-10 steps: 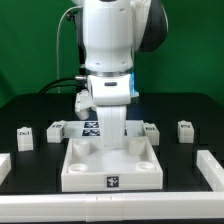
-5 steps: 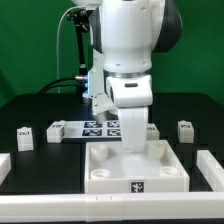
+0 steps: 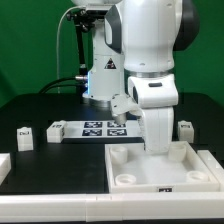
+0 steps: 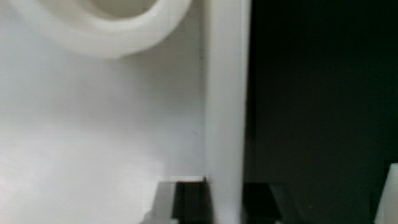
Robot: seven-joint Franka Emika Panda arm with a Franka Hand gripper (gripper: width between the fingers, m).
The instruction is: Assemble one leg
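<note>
The square panel (image 3: 140,181) is being clamped by its wall in the closed gripper (image 4: 222,205), probably for repositioning. A leg (image 3: 25,134) is being left at its nine o'clock.

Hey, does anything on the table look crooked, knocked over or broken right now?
Nothing stands out. The large white square panel lies flat with no visible damage, the gripper closed on its wall. The small white tagged legs on the table lie on their sides, and the marker board lies flat.

We see glossy white plastic on the arm's shell (image 3: 150,45) — the square panel (image 3: 130,180) and a leg (image 3: 25,134) look smooth, matt white; the table (image 3: 40,105) matt black.
</note>
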